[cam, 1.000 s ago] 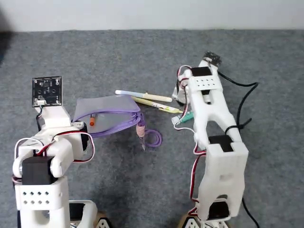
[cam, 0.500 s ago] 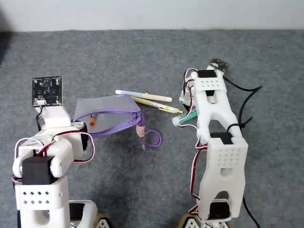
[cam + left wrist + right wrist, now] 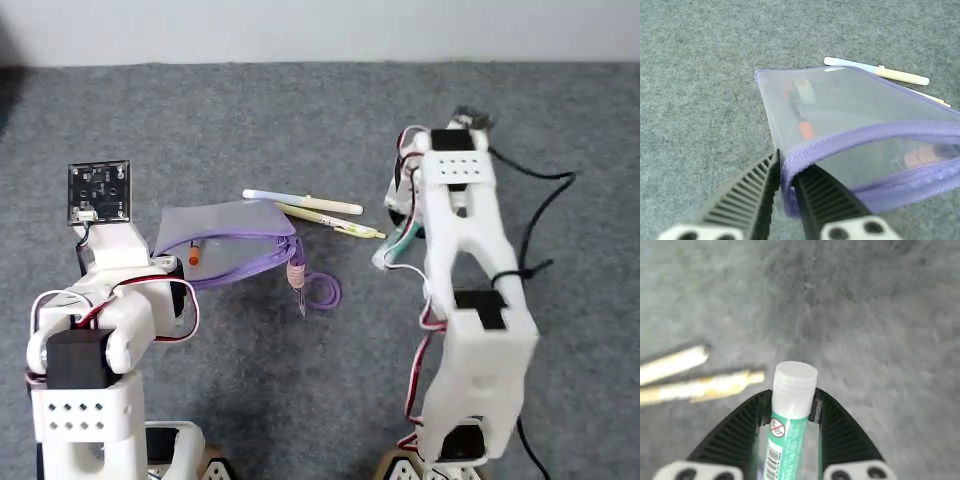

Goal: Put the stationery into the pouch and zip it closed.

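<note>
A translucent purple pouch (image 3: 228, 240) lies left of centre with its zip open and an orange-tipped pen (image 3: 194, 253) inside. My left gripper (image 3: 786, 186) is shut on the pouch (image 3: 850, 125) at its near corner, pinching the zip edge. My right gripper (image 3: 791, 399) is shut on a green and white glue stick (image 3: 789, 410), held above the carpet; the high view shows the glue stick (image 3: 398, 246) under the right arm. A pale blue and cream pen (image 3: 300, 201) and a yellow pen (image 3: 330, 220) lie between pouch and right arm.
A pink zip pull and purple loop strap (image 3: 318, 290) trail from the pouch's right end. Grey carpet (image 3: 300, 120) covers the table. A black cable (image 3: 540, 200) runs beside the right arm. A white wall borders the far edge.
The right arm has moved to the right and lifted slightly, carrying the glue stick away from the pens. The left arm and pouch have stayed still.
</note>
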